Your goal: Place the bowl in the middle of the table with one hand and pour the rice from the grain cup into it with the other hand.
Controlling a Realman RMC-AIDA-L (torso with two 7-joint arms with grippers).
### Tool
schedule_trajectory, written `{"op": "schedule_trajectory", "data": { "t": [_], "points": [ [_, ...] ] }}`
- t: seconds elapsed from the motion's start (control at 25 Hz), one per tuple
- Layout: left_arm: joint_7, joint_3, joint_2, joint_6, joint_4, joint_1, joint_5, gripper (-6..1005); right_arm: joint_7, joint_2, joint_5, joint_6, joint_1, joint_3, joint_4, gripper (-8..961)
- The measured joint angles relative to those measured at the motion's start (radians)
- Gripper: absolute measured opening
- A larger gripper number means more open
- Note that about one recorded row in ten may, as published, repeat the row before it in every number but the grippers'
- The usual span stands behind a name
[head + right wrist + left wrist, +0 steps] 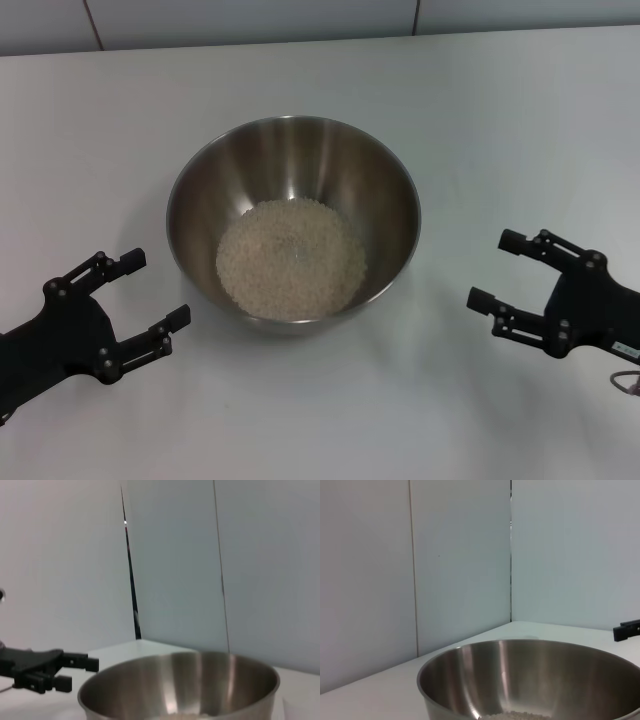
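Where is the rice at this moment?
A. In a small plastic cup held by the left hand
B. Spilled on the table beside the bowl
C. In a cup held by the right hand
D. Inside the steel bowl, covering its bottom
D: the rice lies as a pale mass on the bottom of the bowl, while the left hand and right hand are open and hold nothing.

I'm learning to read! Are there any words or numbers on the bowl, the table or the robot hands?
None: no readable words, numbers or signs show in any view.
The steel bowl with rice is plain.
The table is unmarked.
The left gripper and right gripper, both open, show no readable label.
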Motion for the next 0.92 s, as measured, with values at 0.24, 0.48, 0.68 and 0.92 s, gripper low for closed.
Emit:
{"op": "schedule_trajectory", "data": {
  "t": [0.24, 0.48, 0.68, 0.92],
  "points": [
    [0.000, 0.000, 0.000, 0.002, 0.000, 0.000, 0.005, 829, 0.024, 0.002, 0.000, 0.040, 0.020, -0.038, 0.009, 812],
    [0.001, 0.000, 0.000, 0.000, 0.000, 0.000, 0.010, 829, 0.024, 0.002, 0.001, 0.056, 0.026, -0.038, 0.016, 812],
    [0.001, -0.002, 0.000, -0.001, 0.000, 0.000, 0.010, 829, 0.025, 0.002, 0.002, 0.059, 0.027, -0.039, 0.026, 812],
    [0.001, 0.000, 0.000, -0.001, 0.000, -0.001, 0.010, 829, 0.025, 0.002, 0.001, 0.061, 0.031, -0.039, 0.032, 812]
  ]
}}
